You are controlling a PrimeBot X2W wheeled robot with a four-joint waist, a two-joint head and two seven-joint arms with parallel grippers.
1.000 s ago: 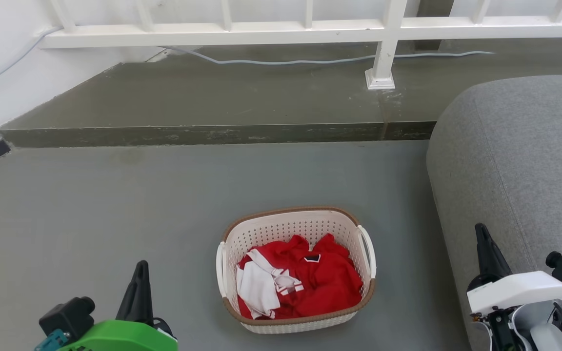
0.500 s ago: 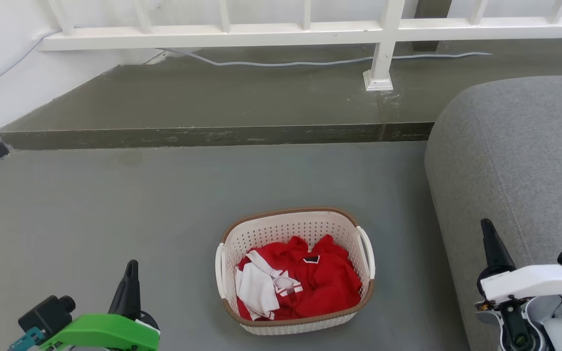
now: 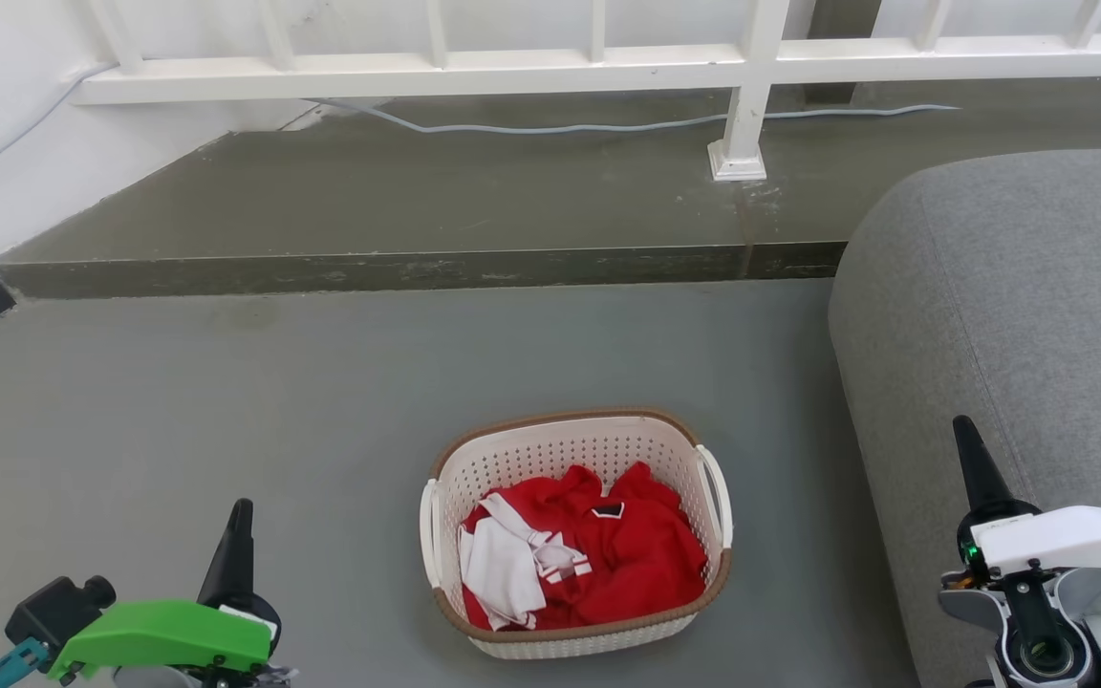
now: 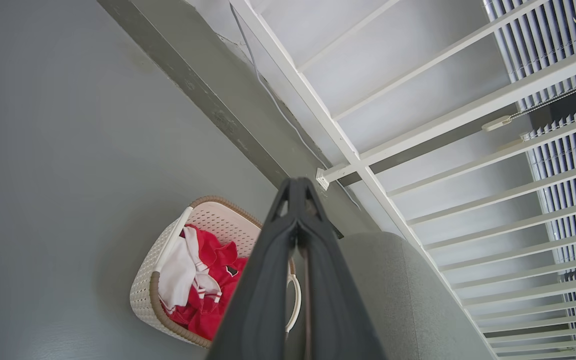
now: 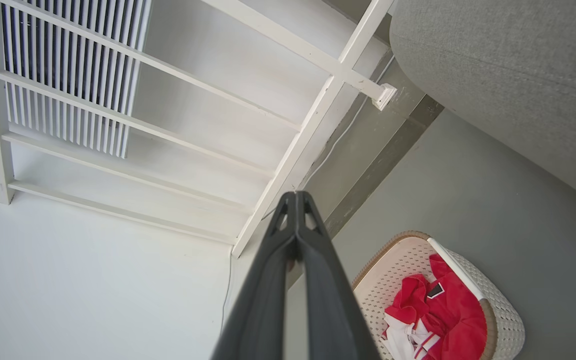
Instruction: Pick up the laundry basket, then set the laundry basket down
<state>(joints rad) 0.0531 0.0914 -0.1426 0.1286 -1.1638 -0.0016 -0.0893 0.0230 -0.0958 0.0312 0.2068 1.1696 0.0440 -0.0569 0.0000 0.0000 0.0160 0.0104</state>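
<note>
Flooring (image 3: 178, 382) of smooth grey runs across the head view. At the lower left of the frame the left claw (image 3: 241, 516) rises above its green casing, its dark fingers pointing up the frame. In the left wrist view the left claw (image 4: 296, 186) has its two fingers pressed together at the tips with nothing between them. The laundry basket (image 4: 150, 280) sits at the lower left of that frame, partly behind the fingers.

At lower centre of the head view the laundry basket (image 3: 550, 451) stands upright on the floor, well apart from both claws. It is cream-white and perforated, with a brown rim band and white loop handles (image 3: 715, 497) on its two sides. Inside it lie a crumpled red garment (image 3: 641, 559) and, to its left, a white cloth (image 3: 498, 569).

Behind the basket is a raised concrete step (image 3: 417, 201). A pale cable (image 3: 550, 124) trails along the step under a white railing (image 3: 512, 69) at the top of the frame.

A grey upholstered sofa (image 3: 1019, 306) occupies the right side, near the basket but not touching it. At the lower right the right claw (image 3: 966, 435) stands in front of the sofa above its white casing. In the right wrist view the right claw (image 5: 295, 197) is also closed tip to tip and empty. The laundry basket (image 5: 393, 270) is at the lower right of that frame.
</note>
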